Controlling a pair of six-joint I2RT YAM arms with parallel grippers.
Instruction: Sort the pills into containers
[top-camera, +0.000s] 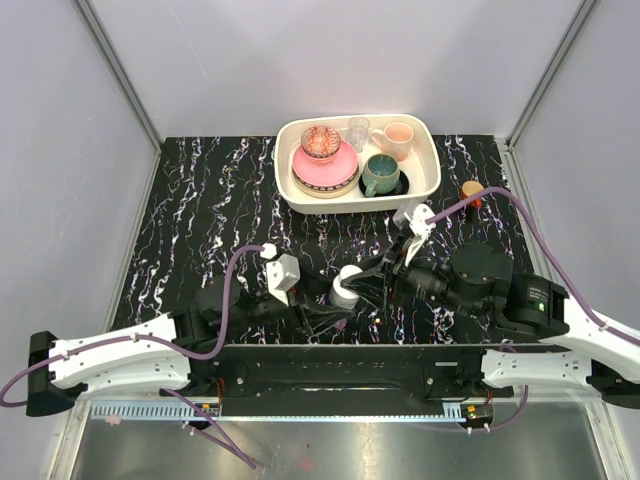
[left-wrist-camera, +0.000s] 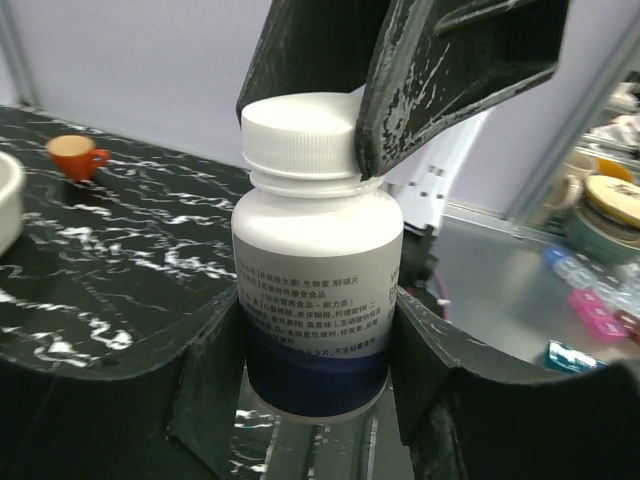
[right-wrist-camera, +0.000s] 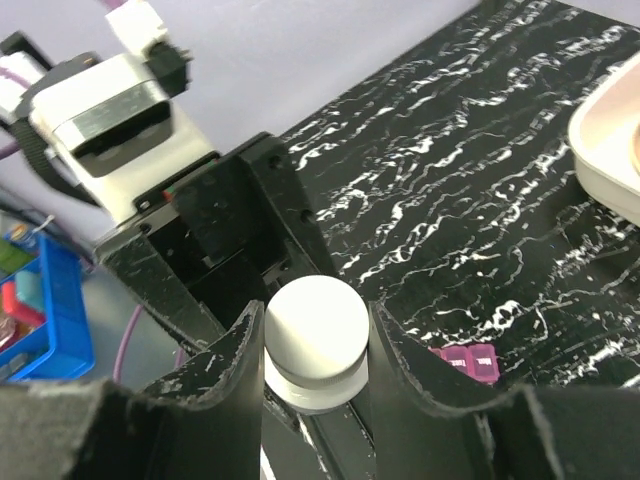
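White bottle (left-wrist-camera: 318, 230) | left end effector (left-wrist-camera: 318, 345) clamps body | right end effector (right-wrist-camera: 315, 345) grips cap (right-wrist-camera: 312, 318)

The bottle (left-wrist-camera: 318, 300) is smooth white plastic with a soft sheen. It is wrapped in a printed label, white above and dark blue below. Its cap (right-wrist-camera: 315, 320) is matt white plastic. The fingers (right-wrist-camera: 215, 385) of the right gripper (right-wrist-camera: 315, 335) are matt black and rough, scuffed with pale flecks. The worktop (top-camera: 210, 210) is faintly glossy black with white and purple marble veining. The pill box (right-wrist-camera: 465, 362) is translucent magenta plastic. The tray (top-camera: 428, 190) looks glossy cream.
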